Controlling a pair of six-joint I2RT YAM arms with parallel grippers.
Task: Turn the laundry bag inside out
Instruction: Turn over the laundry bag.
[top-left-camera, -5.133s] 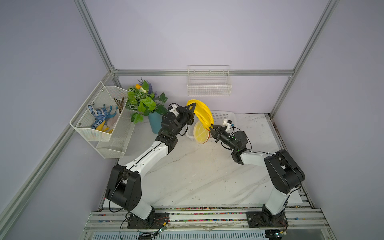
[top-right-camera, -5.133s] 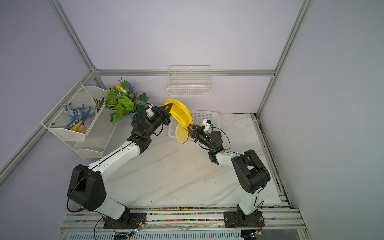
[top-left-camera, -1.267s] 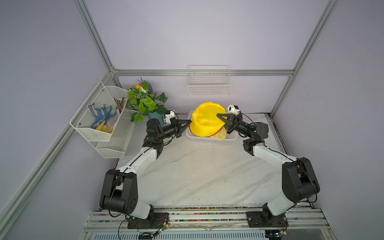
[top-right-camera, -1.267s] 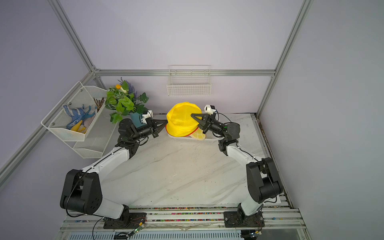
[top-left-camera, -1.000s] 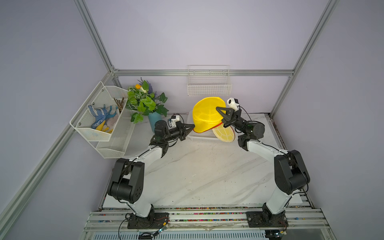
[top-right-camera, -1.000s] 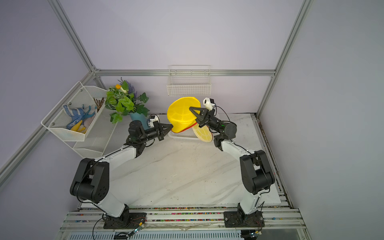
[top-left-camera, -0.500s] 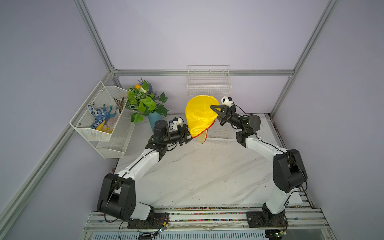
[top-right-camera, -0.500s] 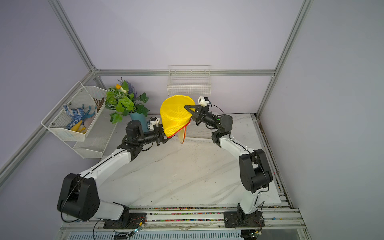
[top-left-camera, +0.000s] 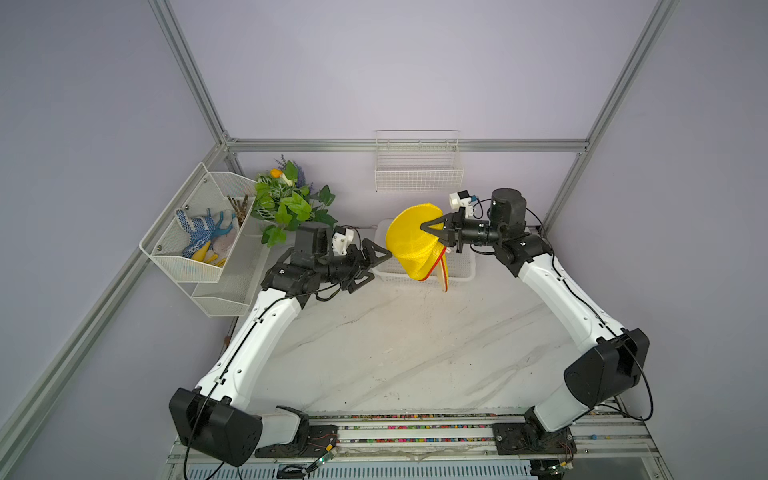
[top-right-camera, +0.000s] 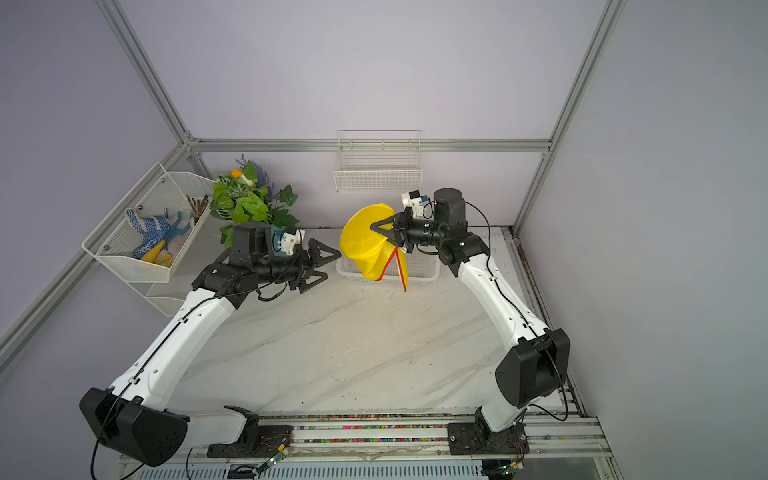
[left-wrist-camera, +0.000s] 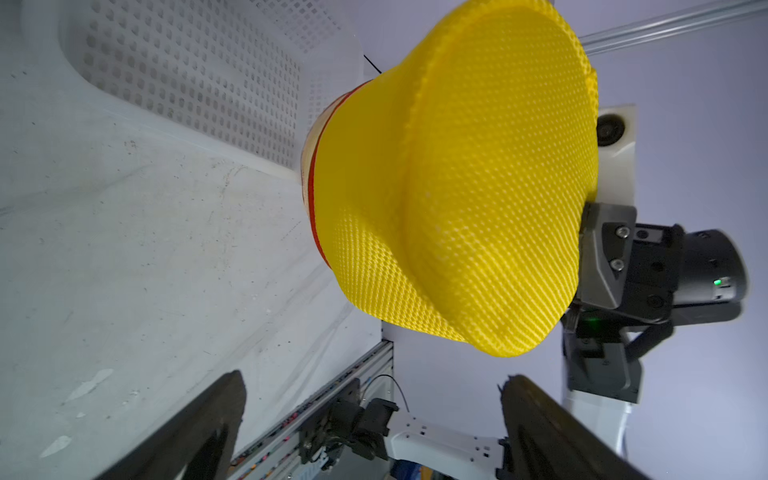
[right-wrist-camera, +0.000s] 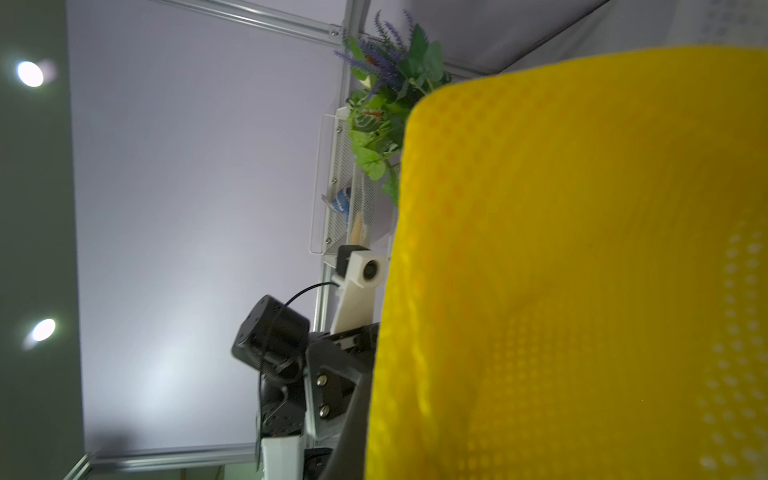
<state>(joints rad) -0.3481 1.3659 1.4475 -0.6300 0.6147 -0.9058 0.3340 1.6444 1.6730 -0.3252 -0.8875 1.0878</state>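
The yellow mesh laundry bag (top-left-camera: 413, 245) (top-right-camera: 365, 245) hangs in the air over the back of the table, shaped like a floppy hat. Its red zipper trim (top-left-camera: 441, 270) and a flap dangle below. My right gripper (top-left-camera: 426, 229) (top-right-camera: 374, 228) is shut on the bag's upper right side. In the right wrist view the bag (right-wrist-camera: 582, 270) fills the right half of the picture and hides those jaws. My left gripper (top-left-camera: 376, 268) (top-right-camera: 328, 266) (left-wrist-camera: 374, 390) stands open just left of the bag (left-wrist-camera: 457, 187), apart from it, with nothing between its fingers.
A white perforated basket (top-left-camera: 465, 266) (left-wrist-camera: 208, 75) sits on the table right behind and under the bag. A potted plant (top-left-camera: 286, 203) stands at the back left. A wire rack with blue gloves (top-left-camera: 199, 232) hangs on the left wall. A wire basket (top-left-camera: 417, 170) hangs on the back wall.
My left gripper's jaws have gone from shut to wide open beside the bag. The bag, still in my right gripper, has shifted a little right, and that gripper is higher.
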